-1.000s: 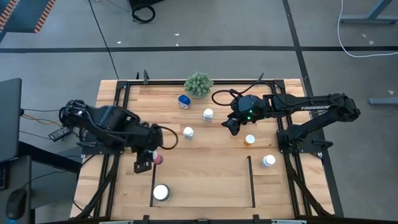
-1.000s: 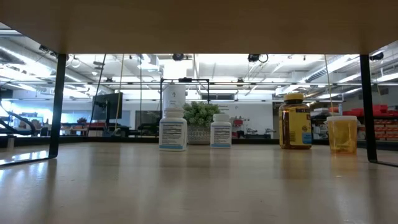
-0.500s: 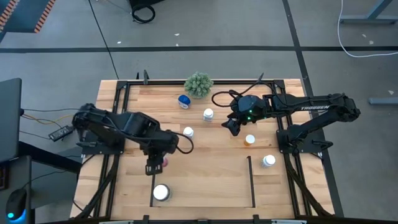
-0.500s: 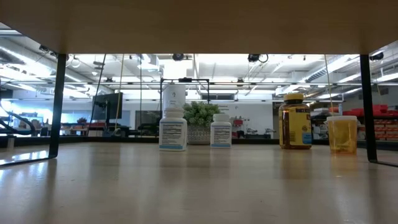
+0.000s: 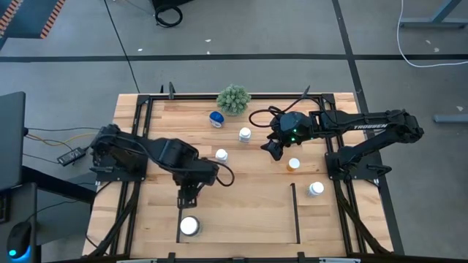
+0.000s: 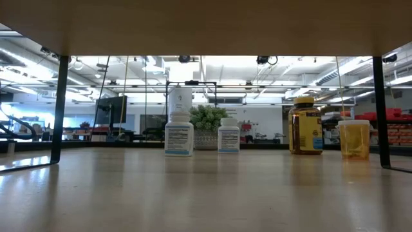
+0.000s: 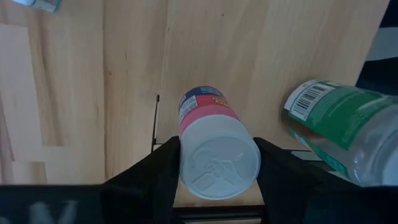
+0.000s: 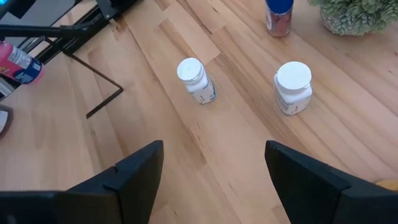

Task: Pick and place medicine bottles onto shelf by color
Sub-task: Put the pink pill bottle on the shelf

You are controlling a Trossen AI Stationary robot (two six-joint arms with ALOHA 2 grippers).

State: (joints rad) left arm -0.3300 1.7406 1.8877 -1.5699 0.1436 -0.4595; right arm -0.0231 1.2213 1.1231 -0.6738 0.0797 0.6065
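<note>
My left gripper (image 5: 188, 196) is shut on a small bottle with a pink label and a white cap (image 7: 214, 155), over the left black strip (image 5: 180, 219) of the shelf bay (image 5: 241, 219). A big white-capped, green-labelled bottle (image 5: 189, 226) stands just nearer, also in the left wrist view (image 7: 336, 130). My right gripper (image 5: 271, 150) is open and empty, behind an orange bottle (image 5: 294, 164). Two white bottles (image 5: 221, 155) (image 5: 245, 134), a blue one (image 5: 216, 118) and another white one (image 5: 316, 189) stand on the table. My left gripper pinches the pink-labelled bottle between its two fingers (image 7: 163, 168), on its two sides just below the cap (image 7: 186, 149). The fingers come from above, slanting down, and lie along the bottle. The cap faces the wrist and the base points at the table; it appears lifted clear.
A green spiky plant ball (image 5: 233, 99) sits at the far edge. The black frame (image 5: 139, 102) runs round the table. The shelf's right strip (image 5: 295, 212) lies near the white bottle. The low view shows two white bottles (image 6: 179, 132), an amber one (image 6: 305, 125) and a yellow one (image 6: 354, 138).
My left gripper has gone toward the table's right and near edges with the pink-labelled bottle, toward the big white-capped bottle, and has stayed shut on it. My right arm has kept still.
</note>
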